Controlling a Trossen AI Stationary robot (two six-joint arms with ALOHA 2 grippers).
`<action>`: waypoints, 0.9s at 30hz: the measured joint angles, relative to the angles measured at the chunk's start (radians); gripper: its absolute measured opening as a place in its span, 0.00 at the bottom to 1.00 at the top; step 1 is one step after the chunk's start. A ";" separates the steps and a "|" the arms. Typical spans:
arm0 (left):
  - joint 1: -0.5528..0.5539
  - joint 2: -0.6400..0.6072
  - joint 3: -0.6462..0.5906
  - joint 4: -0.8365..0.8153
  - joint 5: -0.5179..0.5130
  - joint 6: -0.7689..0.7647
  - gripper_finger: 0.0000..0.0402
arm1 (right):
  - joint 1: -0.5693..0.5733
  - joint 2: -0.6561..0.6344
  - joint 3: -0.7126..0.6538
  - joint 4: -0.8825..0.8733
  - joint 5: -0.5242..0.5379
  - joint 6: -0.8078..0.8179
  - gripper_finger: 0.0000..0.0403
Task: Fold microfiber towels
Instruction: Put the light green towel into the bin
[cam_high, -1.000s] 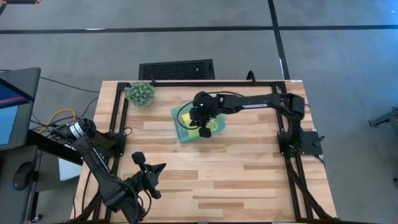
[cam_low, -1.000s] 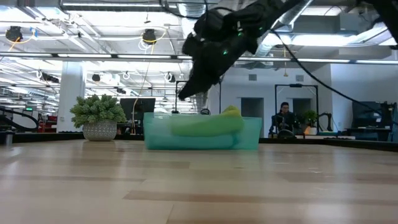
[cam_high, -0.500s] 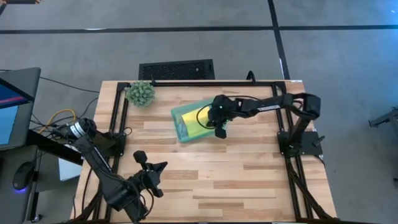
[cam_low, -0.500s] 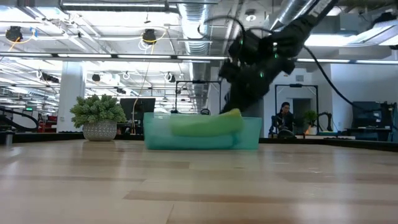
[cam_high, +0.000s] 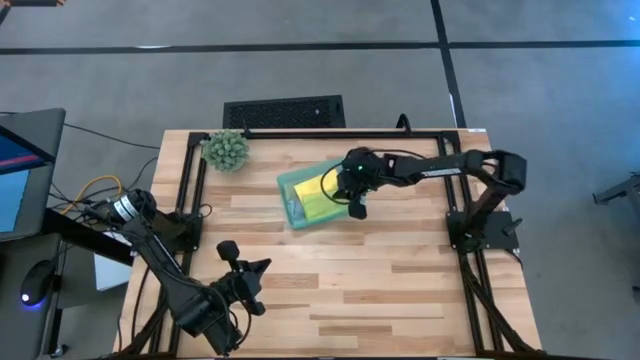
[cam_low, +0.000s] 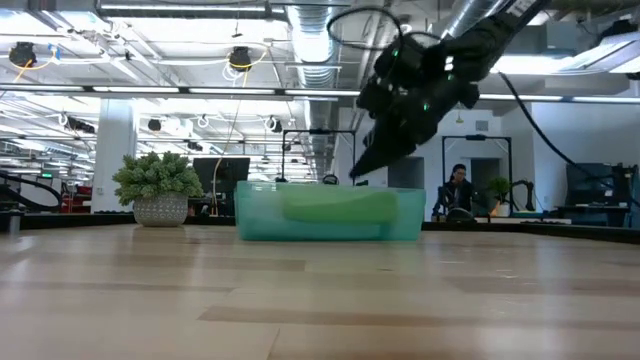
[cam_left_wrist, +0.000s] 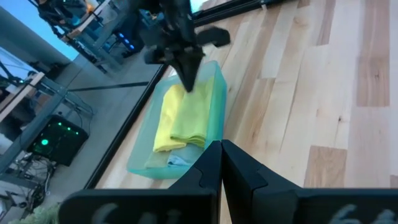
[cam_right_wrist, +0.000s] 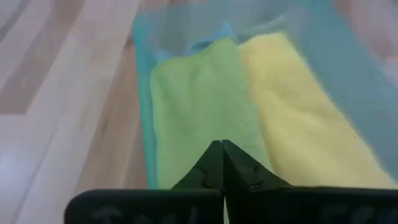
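A teal tray (cam_high: 290, 208) stands at the table's far middle. Folded microfiber towels lie in it side by side: a lime green one (cam_right_wrist: 199, 106) and a yellow one (cam_right_wrist: 298, 112), with light blue cloth (cam_right_wrist: 205, 38) showing under them. My right gripper (cam_right_wrist: 221, 148) is shut and slants down over the lime green towel at the tray's right end (cam_high: 357, 205). In the low view its tip (cam_low: 357, 177) shows just above the tray's rim. My left gripper (cam_left_wrist: 221, 149) is shut and waits over the table's near left (cam_high: 258, 268), pointing toward the tray. My right gripper's shut fingertips (cam_left_wrist: 188, 81) stand over the lime green towel (cam_left_wrist: 189, 121), slanting down from the table's right. I cannot tell whether they touch the cloth.
A spiky green plant ball (cam_high: 226, 149) sits at the far left corner. A black frame rail (cam_high: 340, 132) runs along the table's far edge and its sides. Bare wood (cam_high: 400, 290) spreads over the near half of the table.
My right gripper has gone toward the table's right edge and down, from over the tray's middle to its right end. The towel lump that stood above the tray's rim in the low view now lies level with it.
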 joint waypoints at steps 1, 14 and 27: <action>0.000 0.000 0.000 0.003 0.001 0.006 0.00 | 0.000 -0.024 0.001 -0.004 0.000 0.000 0.04; 0.000 0.000 0.000 0.002 0.003 0.006 0.00 | -0.020 0.058 -0.001 -0.140 -0.031 -0.018 0.03; 0.000 0.000 0.000 0.002 0.002 0.006 0.00 | -0.005 -0.017 0.099 -0.229 -0.010 0.003 0.04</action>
